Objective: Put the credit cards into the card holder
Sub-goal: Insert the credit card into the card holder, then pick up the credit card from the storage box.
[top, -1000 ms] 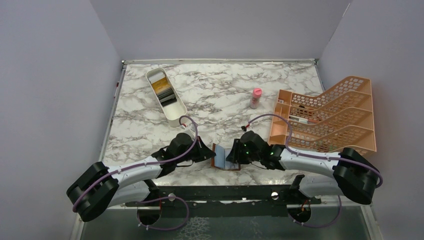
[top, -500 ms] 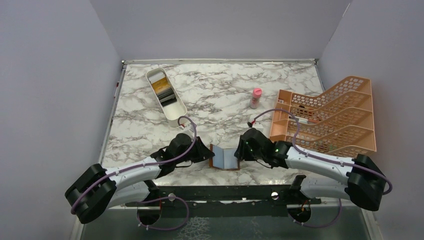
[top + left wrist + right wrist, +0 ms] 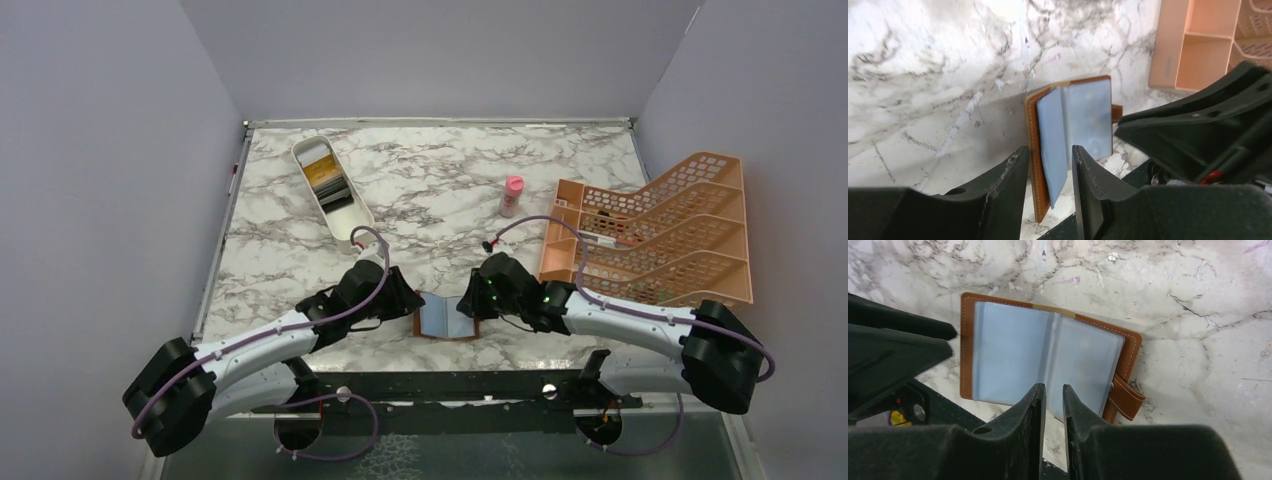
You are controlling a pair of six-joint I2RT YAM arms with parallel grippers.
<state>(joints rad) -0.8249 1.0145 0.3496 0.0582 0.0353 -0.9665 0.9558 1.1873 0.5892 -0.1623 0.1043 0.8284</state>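
The card holder [image 3: 445, 318] lies open near the table's front edge, brown outside and blue-grey inside, its strap [image 3: 1124, 400] sticking out on the right. My left gripper [image 3: 408, 304] is open at its left side. In the left wrist view the card holder's [image 3: 1083, 115] brown cover and one raised blue leaf stand between the fingers [image 3: 1049, 150] with gaps on both sides. My right gripper [image 3: 1053, 386] hovers over the right half of the card holder [image 3: 1013, 350] with only a narrow slit between its jaws and nothing in it. The credit cards [image 3: 328, 180], yellow-gold and dark, stand far off in the white tray.
The white oblong tray [image 3: 355, 235] stands at the back left. A small pink bottle [image 3: 512, 196] stands mid-right, beside the orange lattice rack [image 3: 650, 240] along the right wall. The table's front edge and a black rail run just below the card holder.
My left gripper has opened partway from shut, letting go of the card holder's left cover. The right jaws have narrowed, and the right gripper has shifted slightly toward the card holder.
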